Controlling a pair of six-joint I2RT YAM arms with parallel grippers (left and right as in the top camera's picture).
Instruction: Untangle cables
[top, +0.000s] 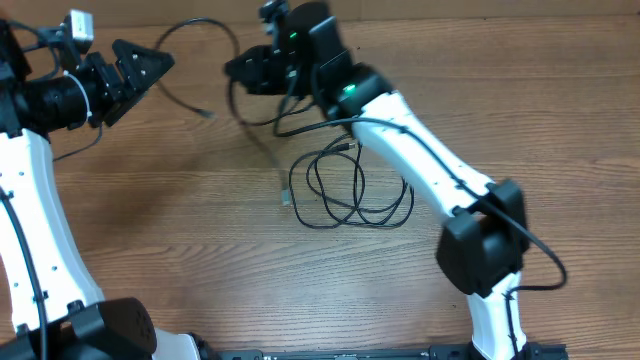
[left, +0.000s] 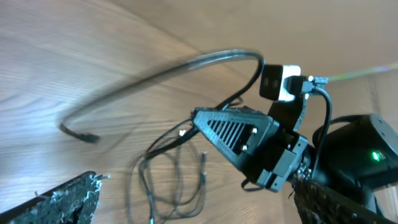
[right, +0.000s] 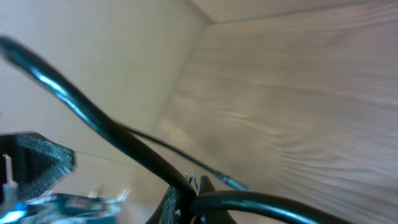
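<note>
1. The left gripper (top: 150, 62), with black ribbed plastic fingers (left: 68, 199), hangs over the far left of the light brown wooden table (top: 150, 230). Its jaws are spread wide apart and hold nothing.
2. A thin black arcing cable (left: 230, 55) curves between the two grippers, and its small plug end (top: 207, 115) hangs above the wood.
3. The right gripper (top: 248, 72) appears clamped on that cable.
4. A loose coil of thin black cables (top: 350, 195) rests on the table under the white right arm (top: 420, 150), with a metallic plug (top: 285, 197) at its left.
</note>
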